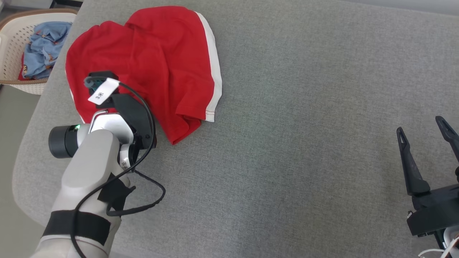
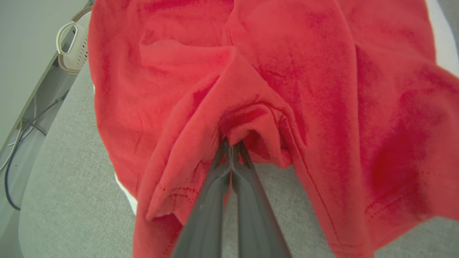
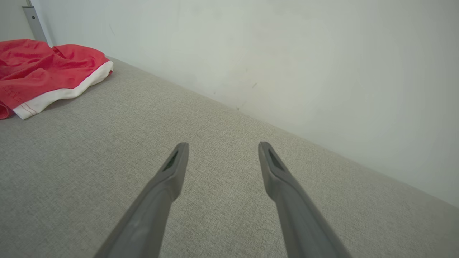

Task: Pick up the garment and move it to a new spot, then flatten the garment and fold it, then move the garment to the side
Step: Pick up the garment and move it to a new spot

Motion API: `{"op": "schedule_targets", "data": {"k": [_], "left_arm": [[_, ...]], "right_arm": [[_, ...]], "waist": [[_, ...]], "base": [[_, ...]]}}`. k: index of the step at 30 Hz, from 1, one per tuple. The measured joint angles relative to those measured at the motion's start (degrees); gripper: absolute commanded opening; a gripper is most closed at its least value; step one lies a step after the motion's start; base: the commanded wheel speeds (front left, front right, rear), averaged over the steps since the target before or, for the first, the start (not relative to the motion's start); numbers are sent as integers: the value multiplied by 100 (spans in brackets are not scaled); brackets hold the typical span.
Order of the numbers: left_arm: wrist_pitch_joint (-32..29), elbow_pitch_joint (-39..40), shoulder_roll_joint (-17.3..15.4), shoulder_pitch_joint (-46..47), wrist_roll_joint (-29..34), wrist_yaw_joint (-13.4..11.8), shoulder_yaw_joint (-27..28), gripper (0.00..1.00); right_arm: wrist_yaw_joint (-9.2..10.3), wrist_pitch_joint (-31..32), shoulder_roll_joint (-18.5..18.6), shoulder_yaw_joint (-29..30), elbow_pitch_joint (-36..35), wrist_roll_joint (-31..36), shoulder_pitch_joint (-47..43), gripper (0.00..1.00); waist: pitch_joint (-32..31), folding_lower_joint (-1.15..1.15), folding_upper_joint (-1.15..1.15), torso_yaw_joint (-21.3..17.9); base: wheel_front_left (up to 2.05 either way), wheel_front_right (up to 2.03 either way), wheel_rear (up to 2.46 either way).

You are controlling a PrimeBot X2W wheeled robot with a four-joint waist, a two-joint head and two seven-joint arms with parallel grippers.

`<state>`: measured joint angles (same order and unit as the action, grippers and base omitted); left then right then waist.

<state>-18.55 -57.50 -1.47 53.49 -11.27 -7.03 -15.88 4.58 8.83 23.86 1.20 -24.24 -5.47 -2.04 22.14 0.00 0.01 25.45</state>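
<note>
The left gripper [image 2: 232, 146] is pinching hard now, its two dark fingers pressed together on a bunched fold of the red garment [image 2: 322, 89], and the cloth is tenting up around the tips. The garment is lying crumpled on the grey table [image 1: 304, 107] just beside the basket [image 1: 10, 57], with its white trim [image 1: 215, 71] running down the edge that is facing away from the basket. The left arm is reaching in over the garment's hem on the side nearer the basket, and a white tag [image 1: 102, 91] is sitting on top of its wrist. Blue clothing [image 1: 45, 46] is lying bundled inside the basket. Far across the table from the basket, the right gripper [image 1: 420, 125] is hovering with its fingers spread wide, nothing between them, well apart from the garment and hanging high above bare grey fabric.
</note>
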Motion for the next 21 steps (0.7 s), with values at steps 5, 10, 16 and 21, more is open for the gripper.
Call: {"op": "schedule_targets", "data": {"k": [5,10,16,21], "left_arm": [[254,-118,46,110,-178,-1,185,0],[604,-111,65,364,-350,-2,207,0],[911,467,57,576,-843,199,-699,0],[995,923,34,574,-1167,254,-1511,0]], "right_arm": [[1,27,-19,-24,51,-32,12,100],[1,24,-103,-140,183,-105,82,100],[-4,-98,-447,-495,556,-236,424,100],[-4,-252,-692,-619,826,-359,563,100]], "waist": [[-46,0,0,70],[-210,0,0,119],[-543,0,-1,65],[-791,-1,-1,-125]], "base": [[0,0,0],[0,0,0],[0,0,0],[0,0,0]]}}
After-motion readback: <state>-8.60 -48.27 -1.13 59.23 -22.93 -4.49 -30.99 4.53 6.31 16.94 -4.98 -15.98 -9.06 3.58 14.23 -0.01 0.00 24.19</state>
